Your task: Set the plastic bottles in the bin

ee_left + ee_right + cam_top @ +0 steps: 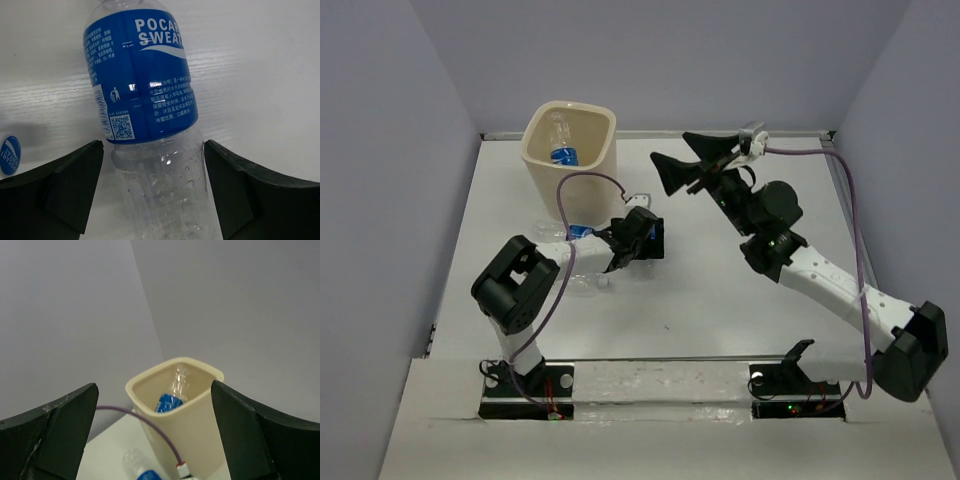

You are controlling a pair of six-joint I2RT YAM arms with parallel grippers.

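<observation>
In the left wrist view a clear plastic bottle point(150, 100) with a blue label lies on the white table between the jaws of my left gripper point(154, 195). The jaws are open and straddle its clear lower part, with a small gap on the left side. From above, the left gripper point(638, 245) is low over the table right of the cream bin point(533, 160). One blue-labelled bottle point(563, 150) is inside the bin. Other bottles lie by the left arm point(582, 231) and under it point(585, 285). My right gripper point(680, 170) is open, empty and raised, facing the bin point(200, 440).
A purple cable point(582, 180) loops over the left arm beside the bin. The white cap of another bottle point(9, 155), with a round blue logo, shows at the left edge of the left wrist view. Grey walls enclose the table on three sides.
</observation>
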